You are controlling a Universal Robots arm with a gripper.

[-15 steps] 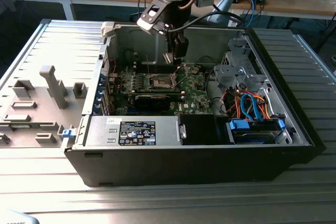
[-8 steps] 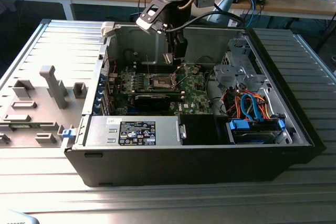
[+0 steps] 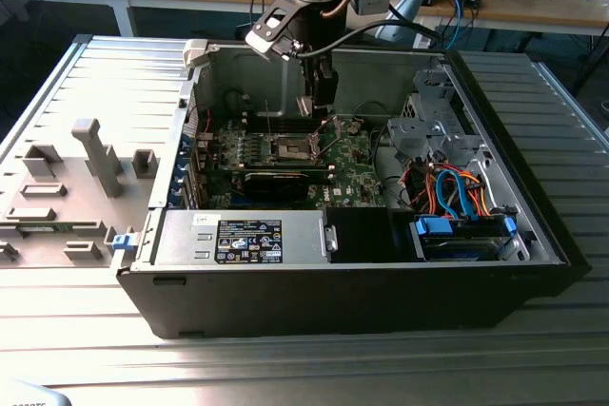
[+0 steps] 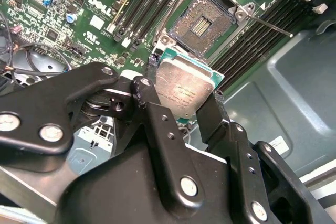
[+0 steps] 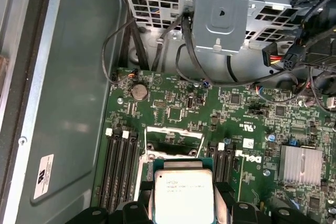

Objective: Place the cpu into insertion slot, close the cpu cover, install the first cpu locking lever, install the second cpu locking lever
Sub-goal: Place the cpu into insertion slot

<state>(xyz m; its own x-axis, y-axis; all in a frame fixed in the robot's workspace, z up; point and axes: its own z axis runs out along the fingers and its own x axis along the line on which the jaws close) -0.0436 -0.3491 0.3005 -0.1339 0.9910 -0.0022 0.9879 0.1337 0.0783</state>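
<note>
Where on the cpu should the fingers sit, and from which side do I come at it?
By two opposite edges, coming from its metal-top side: the cpu is thin, flat and square, so only its rims offer purchase. The gripper pinches it that way now, leaving the top uncovered.

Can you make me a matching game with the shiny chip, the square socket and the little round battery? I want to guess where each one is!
Things:
1. cpu
2. insertion slot
3. round battery

Places:
a. lying flat on the green board
b. held by the gripper, between its jaws
c. open, with nothing in it

Pairs: 1-b, 2-c, 3-a.
</note>
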